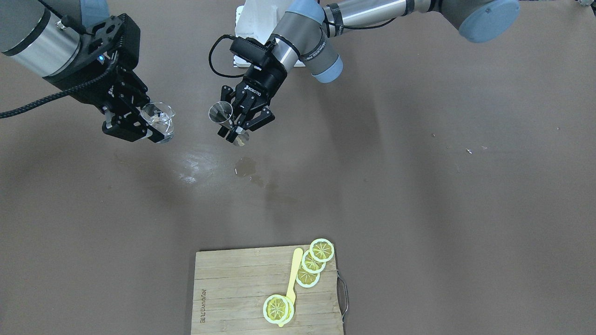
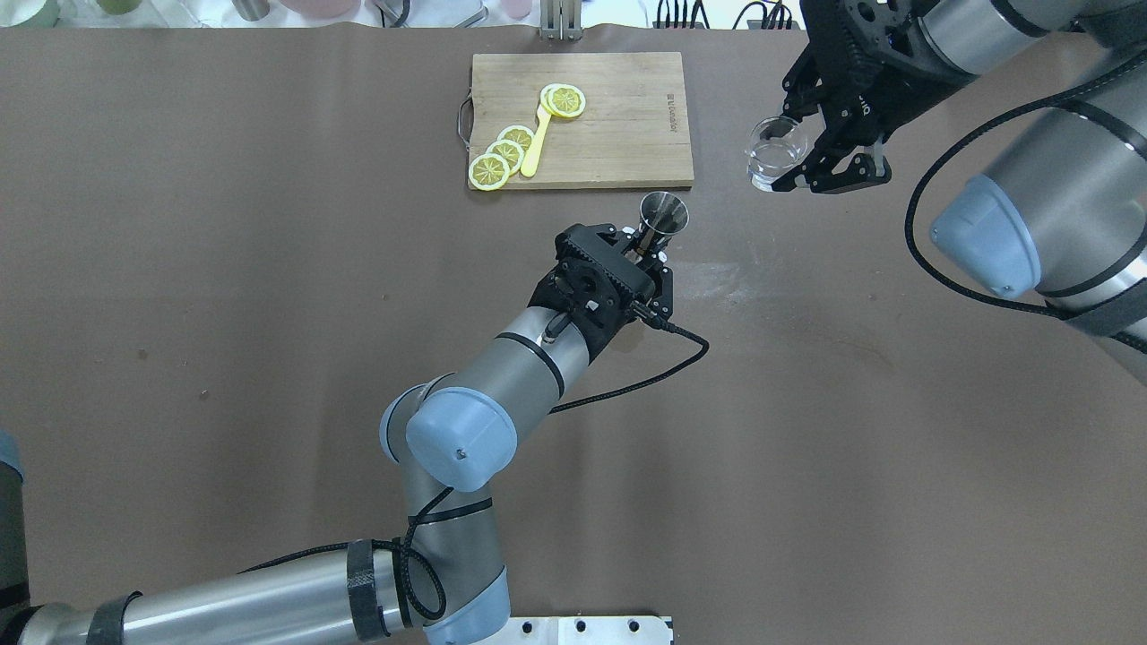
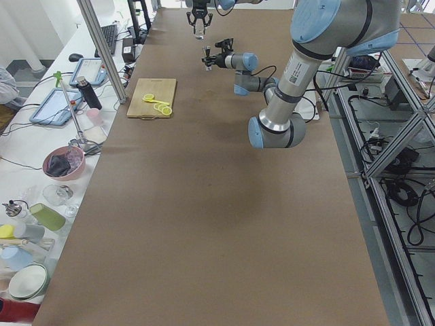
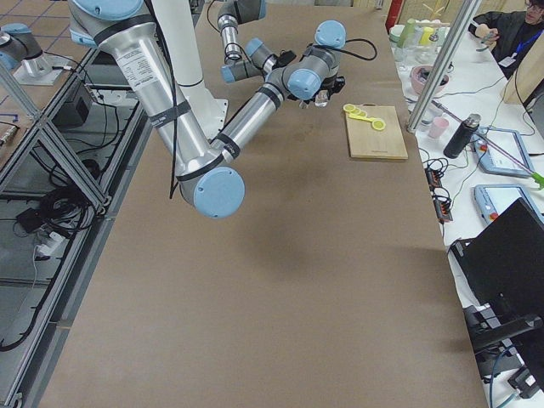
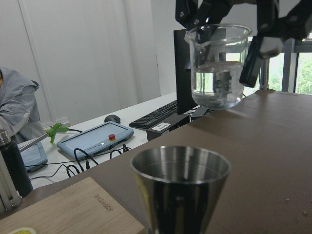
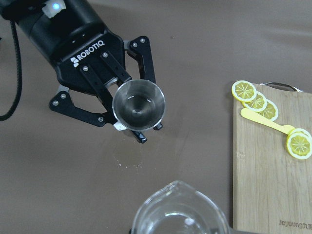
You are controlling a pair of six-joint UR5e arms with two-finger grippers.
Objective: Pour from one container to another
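Overhead exterior: right end effector [image 2: 789, 148] grips upright beaker [image 2: 771, 163], apart from metal cup [image 2: 664, 213] gripped by left end effector [image 2: 647, 247]. Pre-pour, seemingly; next, beaker over cup, tilt.

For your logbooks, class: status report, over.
Left tool shut on steel jigger. Right tool shut on water beaker, upright, apart. Puddle on table below.

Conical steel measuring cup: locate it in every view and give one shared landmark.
Front-facing: conical steel measuring cup upper centre-left, in the left end effector.
Overhead: centre, just below the rectangular wooden cutting board.
Exterior left: too small to pick out.
Exterior right: cannot make out.
Left wrist: bottom centre; clear glass beaker above in frame.
Right wrist: upper centre-left.
Landmark: that board with lemon slices.
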